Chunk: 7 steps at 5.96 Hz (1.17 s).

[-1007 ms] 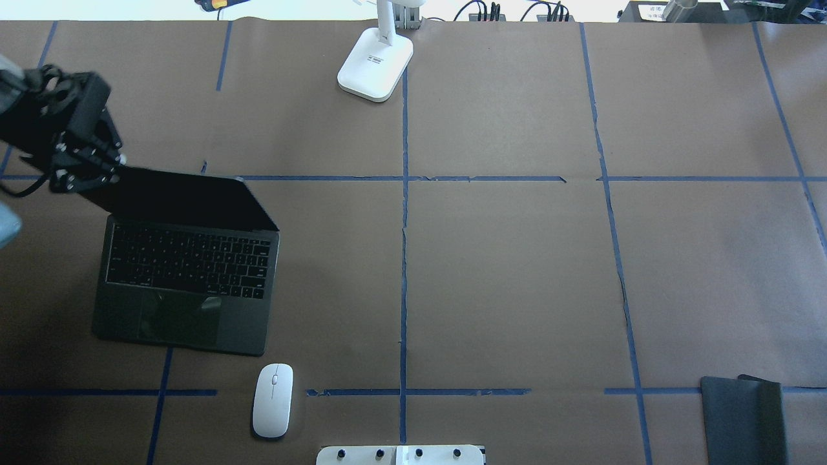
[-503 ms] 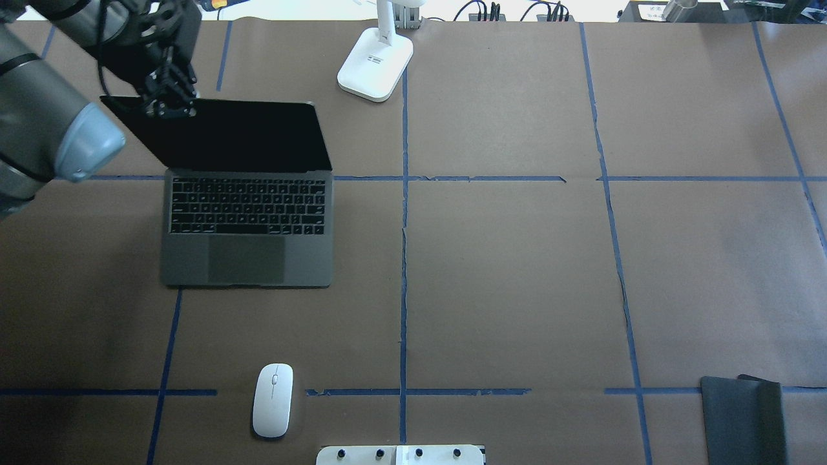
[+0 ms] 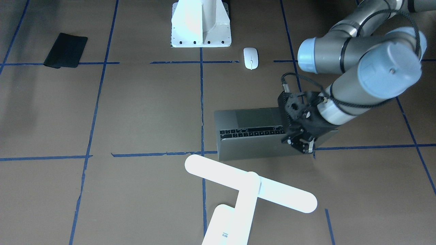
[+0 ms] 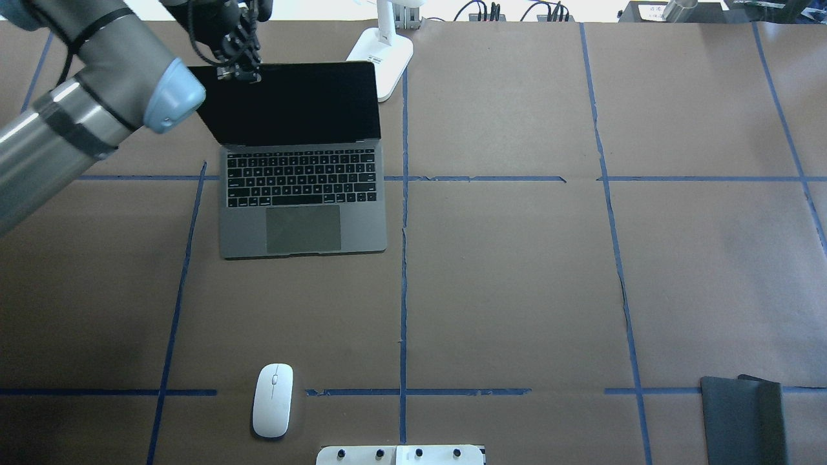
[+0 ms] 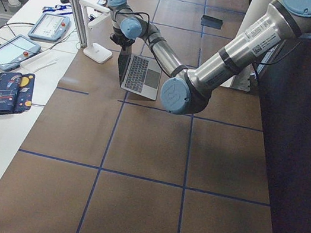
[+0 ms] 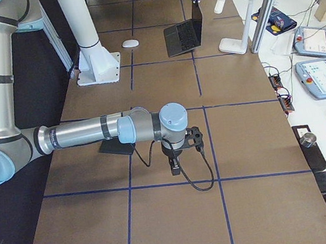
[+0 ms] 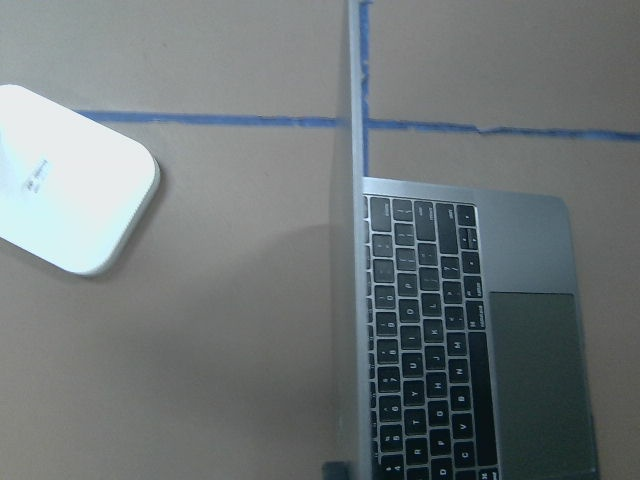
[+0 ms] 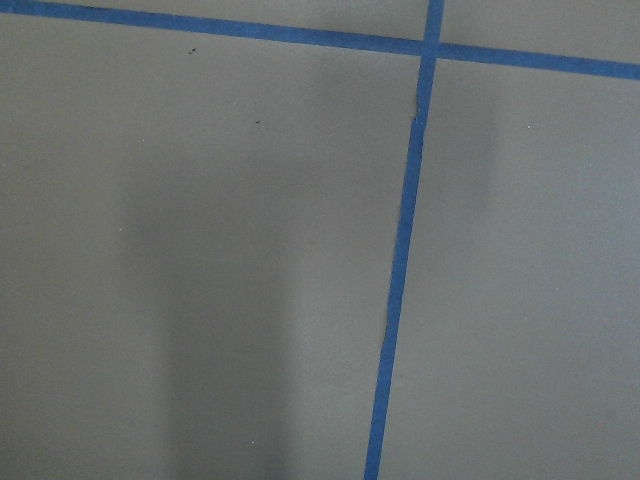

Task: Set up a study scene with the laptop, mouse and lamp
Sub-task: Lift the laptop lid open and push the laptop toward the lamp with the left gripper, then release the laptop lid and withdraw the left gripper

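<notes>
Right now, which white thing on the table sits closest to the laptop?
The lamp: its base sits beside the laptop screen; the mouse and mounting block lie far off by the robot.

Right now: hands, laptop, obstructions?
Left hand shut on lid corner of slim grey metal laptop. Right hand over table, empty, whether open or shut unclear. Base of white T-shaped lamp close behind lid.

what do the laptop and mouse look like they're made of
The laptop looks like matte grey metal, likely aluminium: even dull sheen, thin rigid lid. The mouse looks like smooth white plastic: uniform rounded shell with a soft highlight, possibly coated.
</notes>
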Tool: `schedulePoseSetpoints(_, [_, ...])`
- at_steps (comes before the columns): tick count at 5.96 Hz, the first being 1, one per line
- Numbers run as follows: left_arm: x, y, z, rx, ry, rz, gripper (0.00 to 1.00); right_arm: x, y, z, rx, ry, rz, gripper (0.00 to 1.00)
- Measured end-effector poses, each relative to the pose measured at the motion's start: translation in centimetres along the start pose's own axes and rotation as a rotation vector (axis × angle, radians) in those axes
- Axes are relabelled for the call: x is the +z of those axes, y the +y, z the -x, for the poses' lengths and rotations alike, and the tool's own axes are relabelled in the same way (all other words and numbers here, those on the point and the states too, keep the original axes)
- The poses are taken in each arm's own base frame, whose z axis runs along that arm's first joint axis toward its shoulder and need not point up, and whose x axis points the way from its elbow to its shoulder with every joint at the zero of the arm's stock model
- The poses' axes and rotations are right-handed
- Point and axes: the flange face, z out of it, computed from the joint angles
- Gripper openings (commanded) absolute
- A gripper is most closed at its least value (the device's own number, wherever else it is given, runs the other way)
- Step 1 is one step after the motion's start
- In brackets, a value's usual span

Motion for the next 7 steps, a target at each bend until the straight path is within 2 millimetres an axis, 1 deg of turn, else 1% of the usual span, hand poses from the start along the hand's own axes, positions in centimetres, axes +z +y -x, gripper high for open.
schedulePoseSetpoints(1, [1.4, -1.1, 2.2, 0.006, -0.002, -0.004, 0.24, 0.0, 0.0, 0.0, 0.001, 0.000, 0.001, 1.00])
schedulePoseSetpoints(2, [2.0, -1.4, 3.2, 0.005, -0.003, -0.005, 0.71, 0.1, 0.0, -0.1, 0.002, 0.000, 0.002, 1.00])
schedulePoseSetpoints(3, [2.0, -1.4, 3.5, 0.002, -0.005, -0.005, 1.00, 0.1, 0.1, -0.1, 0.003, 0.000, 0.003, 1.00])
schedulePoseSetpoints(4, [1.5, -1.3, 3.2, 0.007, -0.013, -0.014, 1.00, 0.1, 0.1, -0.1, 0.004, 0.000, 0.004, 1.00])
schedulePoseSetpoints(5, [0.3, -0.4, 2.1, 0.000, -0.029, -0.030, 1.00, 0.1, 0.1, -0.1, 0.005, 0.000, 0.004, 1.00])
schedulePoseSetpoints(6, [-1.3, 2.1, 0.1, -0.025, -0.051, -0.046, 1.00, 0.1, 0.1, -0.1, 0.004, 0.000, 0.003, 1.00])
schedulePoseSetpoints(7, [-3.4, 5.4, -2.5, -0.061, -0.074, -0.055, 1.00, -0.1, -0.1, 0.1, -0.001, 0.000, -0.001, 1.00])
